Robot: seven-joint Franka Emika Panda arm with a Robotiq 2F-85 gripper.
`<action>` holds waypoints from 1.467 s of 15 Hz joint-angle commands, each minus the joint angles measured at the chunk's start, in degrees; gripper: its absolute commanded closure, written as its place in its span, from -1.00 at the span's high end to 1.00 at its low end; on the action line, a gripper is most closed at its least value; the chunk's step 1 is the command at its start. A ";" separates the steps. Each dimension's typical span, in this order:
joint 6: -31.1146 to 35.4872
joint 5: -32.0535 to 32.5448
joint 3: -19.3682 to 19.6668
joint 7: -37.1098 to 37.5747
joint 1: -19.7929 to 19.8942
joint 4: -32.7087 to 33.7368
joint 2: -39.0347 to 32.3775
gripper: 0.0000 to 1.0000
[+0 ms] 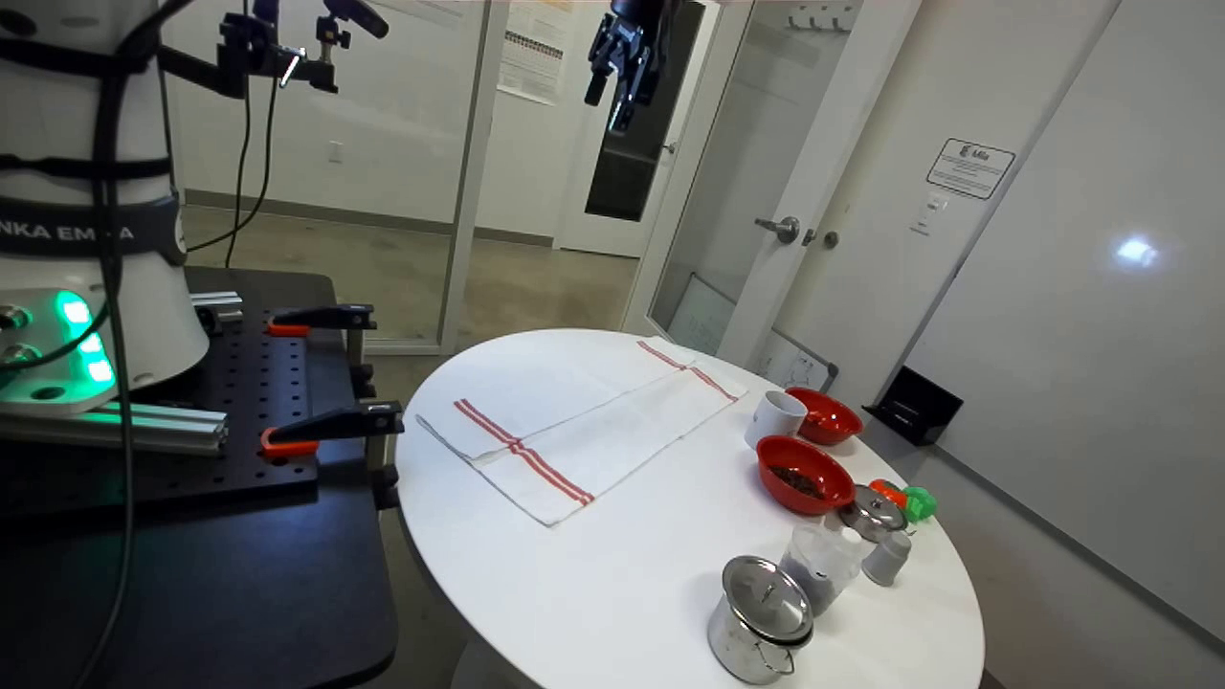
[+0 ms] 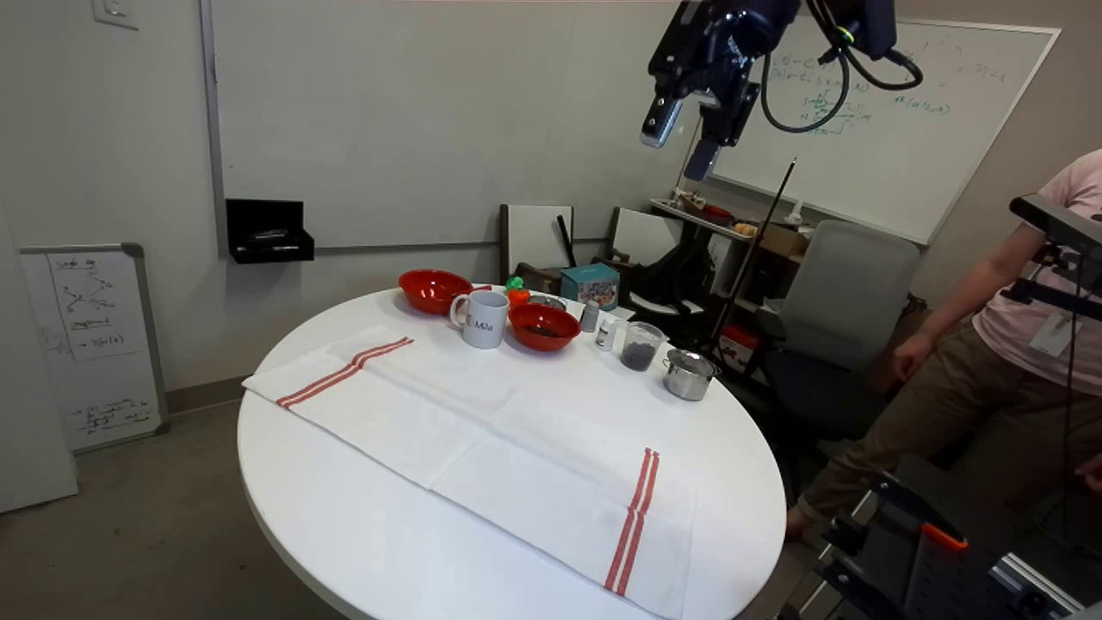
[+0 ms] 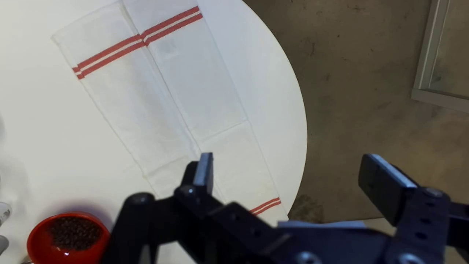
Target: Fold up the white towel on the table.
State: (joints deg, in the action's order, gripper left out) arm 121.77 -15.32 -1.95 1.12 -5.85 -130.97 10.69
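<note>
The white towel with red double stripes near both ends lies flat as a long strip on the round white table. It shows whole or nearly so in an exterior view. A lengthwise line runs down its middle, and faint cross creases show in the wrist view. My gripper is high above the table, pointing down, and touches nothing. It also shows in an exterior view. In the wrist view the fingers are wide apart with nothing between them. They hide part of the towel's near end.
Along one side of the table stand a white mug, two red bowls, a clear cup and a lidded metal pot. A person stands beside my stand.
</note>
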 commanded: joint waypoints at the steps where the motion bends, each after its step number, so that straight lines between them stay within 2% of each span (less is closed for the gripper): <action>1: -0.05 -1.22 -0.41 -0.19 0.33 -1.43 1.56 1.00; 7: 7.56 5.76 -0.67 -1.94 1.24 -2.09 0.10 1.00; 10: 10.22 11.54 -0.56 -0.89 2.40 -0.69 -2.66 1.00; 16: 15.54 14.08 -0.02 -1.51 3.37 5.80 -16.34 1.00; 22: 14.11 16.22 1.05 -1.37 4.00 16.31 -30.33 1.00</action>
State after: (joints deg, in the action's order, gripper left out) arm 137.35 -0.83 -1.53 0.20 -2.29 -121.73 -12.60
